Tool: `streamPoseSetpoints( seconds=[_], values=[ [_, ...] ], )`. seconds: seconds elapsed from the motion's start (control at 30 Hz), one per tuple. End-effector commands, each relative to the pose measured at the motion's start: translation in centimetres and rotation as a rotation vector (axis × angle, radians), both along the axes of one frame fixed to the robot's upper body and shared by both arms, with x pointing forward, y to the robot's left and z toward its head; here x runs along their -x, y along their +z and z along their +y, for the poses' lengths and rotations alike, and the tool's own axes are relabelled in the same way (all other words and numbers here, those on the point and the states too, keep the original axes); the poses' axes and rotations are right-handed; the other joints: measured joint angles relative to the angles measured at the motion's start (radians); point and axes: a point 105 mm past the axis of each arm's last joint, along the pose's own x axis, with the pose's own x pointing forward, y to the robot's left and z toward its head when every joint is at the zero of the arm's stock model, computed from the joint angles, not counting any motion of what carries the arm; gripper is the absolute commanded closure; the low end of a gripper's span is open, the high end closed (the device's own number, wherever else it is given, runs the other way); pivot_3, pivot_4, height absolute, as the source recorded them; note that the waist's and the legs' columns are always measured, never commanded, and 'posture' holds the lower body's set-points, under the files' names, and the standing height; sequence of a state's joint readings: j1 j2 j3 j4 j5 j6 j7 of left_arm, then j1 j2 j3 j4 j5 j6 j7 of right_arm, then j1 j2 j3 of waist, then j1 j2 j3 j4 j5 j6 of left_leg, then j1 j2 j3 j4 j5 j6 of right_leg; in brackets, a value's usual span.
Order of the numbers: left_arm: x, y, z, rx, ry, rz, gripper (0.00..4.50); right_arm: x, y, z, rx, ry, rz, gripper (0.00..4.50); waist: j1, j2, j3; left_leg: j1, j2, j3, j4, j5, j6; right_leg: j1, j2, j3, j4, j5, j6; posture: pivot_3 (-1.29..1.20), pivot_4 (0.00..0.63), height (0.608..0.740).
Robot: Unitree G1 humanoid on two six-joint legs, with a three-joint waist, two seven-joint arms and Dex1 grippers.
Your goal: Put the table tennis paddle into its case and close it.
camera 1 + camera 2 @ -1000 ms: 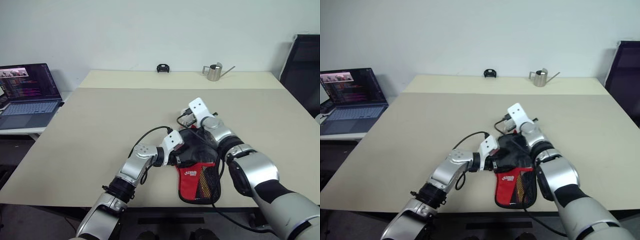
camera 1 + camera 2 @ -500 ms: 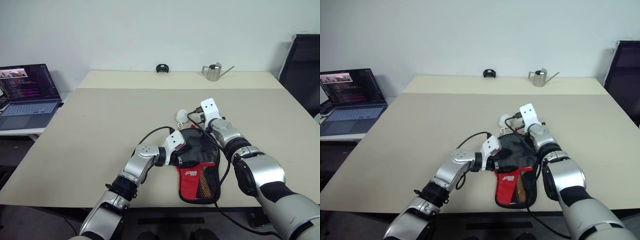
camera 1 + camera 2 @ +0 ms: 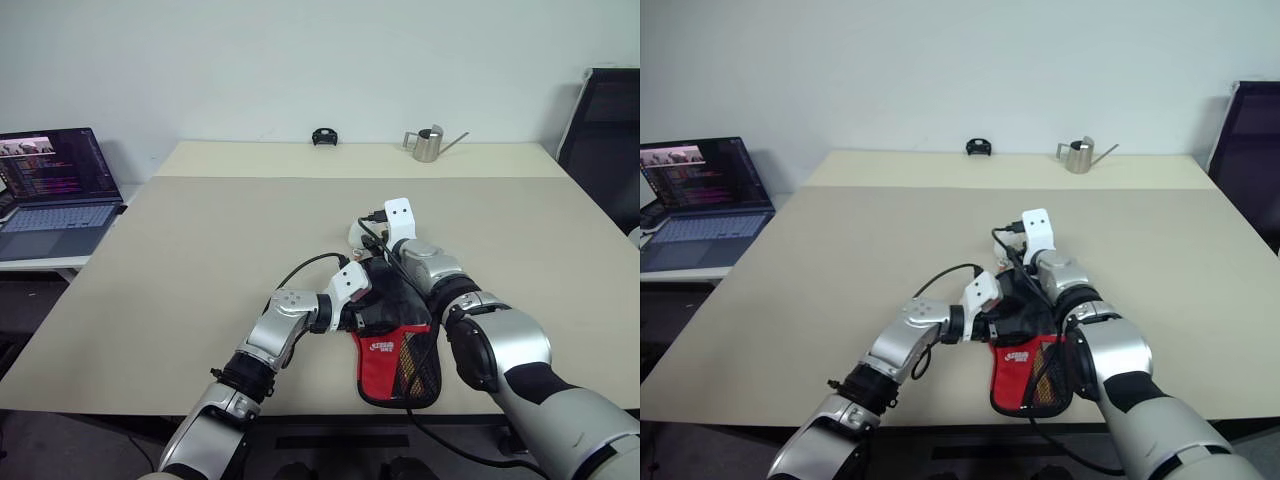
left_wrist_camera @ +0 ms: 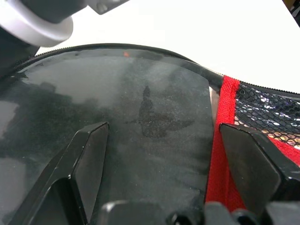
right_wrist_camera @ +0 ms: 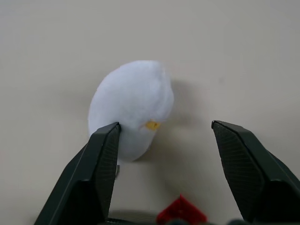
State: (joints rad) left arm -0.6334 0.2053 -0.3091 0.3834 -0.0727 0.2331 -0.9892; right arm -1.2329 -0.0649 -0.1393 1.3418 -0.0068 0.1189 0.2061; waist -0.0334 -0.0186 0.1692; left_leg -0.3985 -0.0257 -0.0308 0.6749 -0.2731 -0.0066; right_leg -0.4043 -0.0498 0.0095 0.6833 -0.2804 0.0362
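Case (image 3: 395,335) on table (image 3: 200,260) near front edge, paddle apparently inside. Soft fabric over stiff flat bat; light, apt to slide. Left gripper (image 4: 164,154) fingers wide, straddling black face. Right gripper (image 5: 164,154) fingers wide, empty, beside white fluffy ball (image 5: 132,108). Best hold: zipper edge.

Head stereo pair looks forward and down over the table (image 3: 200,230), both eyes sharing the case (image 3: 398,345). Wrist cams sit close: left on the case, right on tabletop.
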Motion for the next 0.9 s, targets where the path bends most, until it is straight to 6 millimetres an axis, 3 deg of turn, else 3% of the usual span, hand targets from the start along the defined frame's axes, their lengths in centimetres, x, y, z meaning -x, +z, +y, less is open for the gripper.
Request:
streamPoseSetpoints(
  seconds=[0.03, 0.27, 0.47, 0.9],
  values=[
    [0.6, -0.9, 0.0, -0.018, 0.003, 0.028, 0.40, -0.2, 1.7, 1.3, -0.017, 0.023, -0.040, 1.13, 0.000, 0.000, 0.000, 0.000, 0.000, 0.000, 0.000, 0.000, 0.000, 0.000, 0.000, 0.000, 0.000, 0.000, 0.000, 0.00, 0.150, 0.740],
    [0.5, -1.0, 0.8, -0.027, 0.034, 0.027, 0.40, 0.5, 2.3, 4.3, -0.065, 0.136, -0.040, 1.13, -0.002, 0.000, 0.000, 0.001, 0.000, 0.001, 0.000, 0.000, 0.000, 0.000, 0.000, 0.001, 0.000, 0.000, 0.000, 0.00, 0.150, 0.740],
    [0.6, -1.0, 0.9, -0.027, 0.045, 0.028, 0.40, 0.7, 1.9, 4.8, -0.024, 0.139, -0.051, 1.13, -0.002, 0.000, 0.000, 0.000, 0.000, 0.001, 0.000, 0.000, 0.000, 0.000, 0.000, 0.001, 0.000, 0.000, 0.000, 0.00, 0.150, 0.740],
    [0.8, -1.2, 0.9, -0.030, 0.051, 0.032, 0.40, 1.7, 1.3, 7.9, 0.123, 0.236, -0.107, 1.13, -0.002, 0.000, 0.000, 0.001, 0.000, 0.001, 0.000, 0.000, 0.000, -0.001, 0.000, 0.001, 0.001, 0.000, 0.000, 0.00, 0.150, 0.740]
  ],
)
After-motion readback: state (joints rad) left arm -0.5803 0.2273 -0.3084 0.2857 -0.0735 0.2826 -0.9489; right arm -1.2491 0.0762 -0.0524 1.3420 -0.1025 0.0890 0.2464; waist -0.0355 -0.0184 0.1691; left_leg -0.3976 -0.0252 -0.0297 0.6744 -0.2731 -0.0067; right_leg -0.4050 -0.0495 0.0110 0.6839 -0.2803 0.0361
